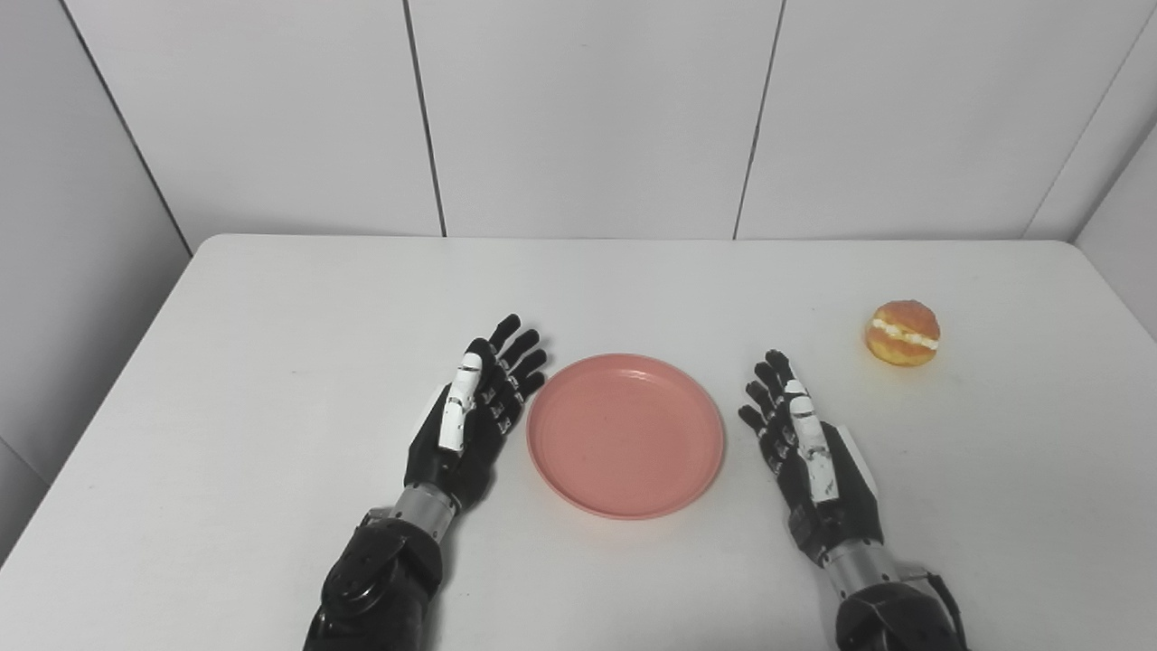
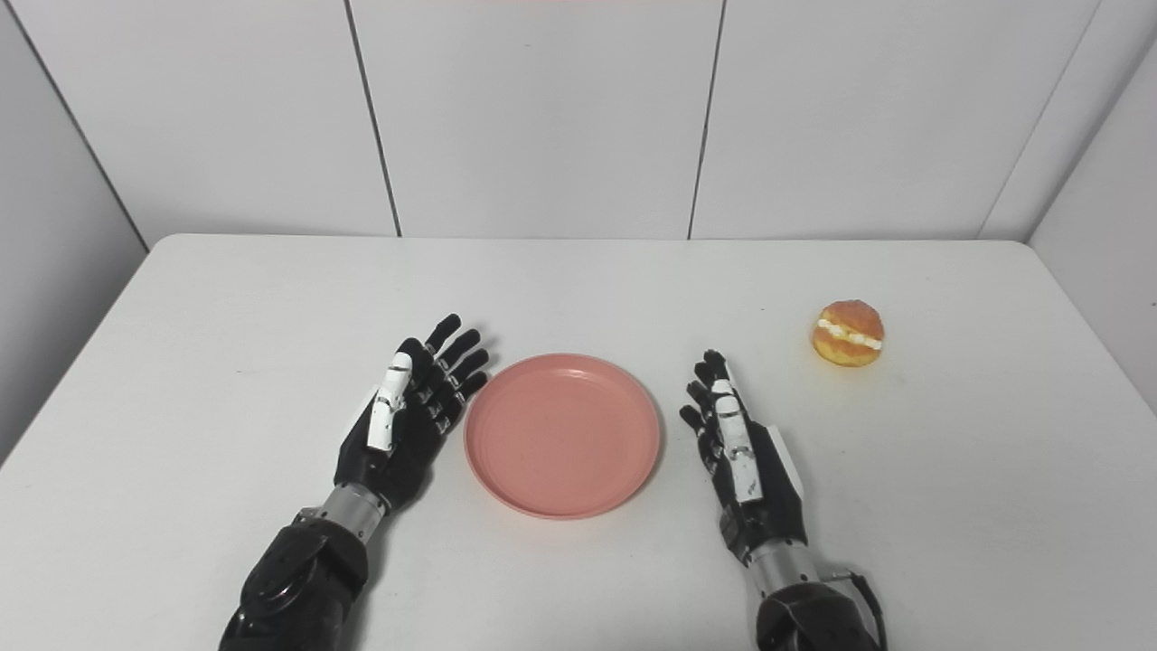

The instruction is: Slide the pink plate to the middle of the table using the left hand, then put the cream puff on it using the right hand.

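A round pink plate (image 1: pixel 625 436) lies flat near the middle of the white table (image 1: pixel 271 362), with nothing on it. My left hand (image 1: pixel 475 411) rests just left of the plate, open, its fingertips close to or touching the plate's left rim. My right hand (image 1: pixel 804 443) lies a short way right of the plate, open, fingers stretched forward and holding nothing. The cream puff (image 1: pixel 902 333), golden with a white cream band, sits on the table farther back and to the right of the right hand.
Grey wall panels (image 1: pixel 587 117) rise right behind the table's far edge. Bare tabletop stretches on the left side and behind the plate. The table's right edge (image 1: pixel 1116 298) runs well clear of the cream puff.
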### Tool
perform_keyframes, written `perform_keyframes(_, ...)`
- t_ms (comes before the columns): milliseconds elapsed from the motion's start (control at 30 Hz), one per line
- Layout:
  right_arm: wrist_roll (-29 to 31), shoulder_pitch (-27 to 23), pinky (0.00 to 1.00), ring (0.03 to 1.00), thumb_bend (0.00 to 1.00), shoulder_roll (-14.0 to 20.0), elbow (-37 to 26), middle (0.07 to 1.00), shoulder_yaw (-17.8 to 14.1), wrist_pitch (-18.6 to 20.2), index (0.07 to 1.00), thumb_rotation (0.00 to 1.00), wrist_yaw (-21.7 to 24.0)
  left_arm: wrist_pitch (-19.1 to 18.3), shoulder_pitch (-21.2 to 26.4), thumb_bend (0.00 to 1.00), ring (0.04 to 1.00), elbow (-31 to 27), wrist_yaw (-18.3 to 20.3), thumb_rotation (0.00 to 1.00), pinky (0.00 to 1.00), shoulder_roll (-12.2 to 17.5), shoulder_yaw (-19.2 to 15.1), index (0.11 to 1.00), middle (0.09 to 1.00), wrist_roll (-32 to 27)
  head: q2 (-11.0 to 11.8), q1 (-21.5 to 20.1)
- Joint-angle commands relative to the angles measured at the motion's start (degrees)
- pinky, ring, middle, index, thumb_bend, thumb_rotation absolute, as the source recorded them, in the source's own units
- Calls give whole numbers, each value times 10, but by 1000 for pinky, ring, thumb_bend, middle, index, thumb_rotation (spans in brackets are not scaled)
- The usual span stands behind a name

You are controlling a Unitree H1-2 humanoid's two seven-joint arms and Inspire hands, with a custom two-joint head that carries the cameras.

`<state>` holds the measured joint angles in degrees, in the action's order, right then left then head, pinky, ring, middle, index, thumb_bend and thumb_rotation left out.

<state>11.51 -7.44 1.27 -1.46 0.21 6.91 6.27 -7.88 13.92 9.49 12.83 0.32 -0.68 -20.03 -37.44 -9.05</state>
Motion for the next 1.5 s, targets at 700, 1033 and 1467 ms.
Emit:
perform_keyframes(700,-71,-103,929,915,498,61,-60,932,-34,-2,939,954,-30,22,-28,429,954,92,-4,1000,971,2,-11,959,960,12,58,-73)
perform_keyframes(1033,-193,-147,857,861,597,111,-69,920,-20,-1,932,907,-56,24,-29,400,963,103,0,1000,979,3,-18,962,966,9,85,-103)
perform_keyframes(1467,-365,-182,793,861,698,190,-52,920,1,-7,931,773,-80,41,-27,392,976,125,16,1000,1000,8,-22,971,977,3,100,-108)
